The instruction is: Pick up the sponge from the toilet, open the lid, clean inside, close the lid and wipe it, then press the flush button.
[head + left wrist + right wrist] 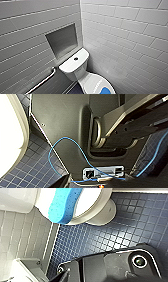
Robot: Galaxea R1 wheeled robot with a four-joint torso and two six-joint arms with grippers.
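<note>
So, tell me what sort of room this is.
A bathroom, it seems: a toilet stands in the corner of tiled walls, a grab bar is fixed beside it, and a sponge lies on the lid.

sponge [106, 91]: cut by head view's lower edge | lid [93, 83]: front cut off too

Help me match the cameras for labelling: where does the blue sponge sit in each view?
Head view: the sponge lies on the lid, at the picture's bottom edge.
Right wrist view: the sponge lies across the lid, over the blue floor tiles.
Left wrist view: the white curved edge of the toilet beside the floor tiles.
Shared landmark: the white toilet.
</note>
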